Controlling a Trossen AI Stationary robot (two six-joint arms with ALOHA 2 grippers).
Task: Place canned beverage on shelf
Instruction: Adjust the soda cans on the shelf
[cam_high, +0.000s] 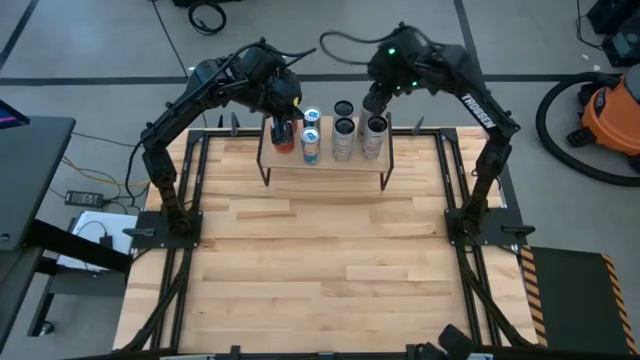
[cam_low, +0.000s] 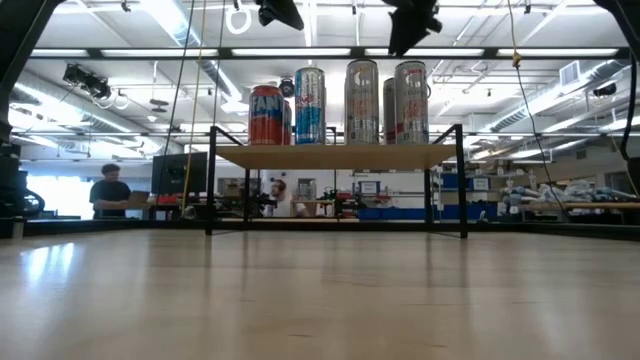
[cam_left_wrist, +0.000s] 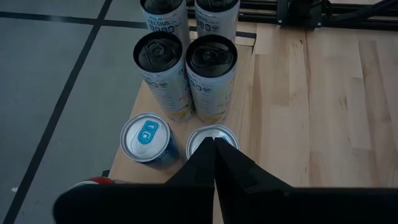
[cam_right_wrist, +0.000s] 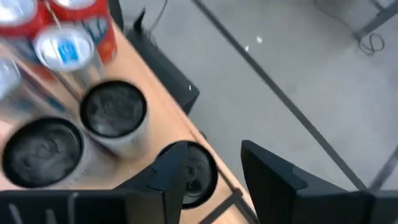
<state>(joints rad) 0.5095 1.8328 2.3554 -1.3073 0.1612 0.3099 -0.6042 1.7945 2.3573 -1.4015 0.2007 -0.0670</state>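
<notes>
1. Beyond the wooden table (cam_high: 320, 270), a large workshop is seen in the low view, with ceiling lights, benches, and a person (cam_low: 108, 190) at the far left; smaller background details cannot be made out.
2. Both grippers are cut off by the top edge of the low view, so only their dark undersides are shown there.
3. From above, the shelf (cam_high: 325, 158) is partly covered by the two arms, and some cans are hidden beneath them; an exact can count cannot be given.
4. The shelf is placed at the far middle of the table, its long axis running from left to right, with the board level on thin black legs.
5. On the shelf, a red can (cam_low: 266, 115), a blue-and-white can (cam_low: 309, 105) and several tall pale cans (cam_low: 411, 102) are stood upright (long axes vertical, tops up).
6. The left gripper (cam_left_wrist: 214, 149) is held above the shelf's left part, fingers pressed together with nothing between them; a silver can top is partly hidden behind its tips.
7. The right gripper (cam_right_wrist: 214, 168) is poised over the dark-topped can (cam_right_wrist: 196, 171) at the shelf's right end, with the fingers parted and no contact with that can discernible.
8. An orange vacuum (cam_high: 610, 110) is seen on the floor at the right.
</notes>
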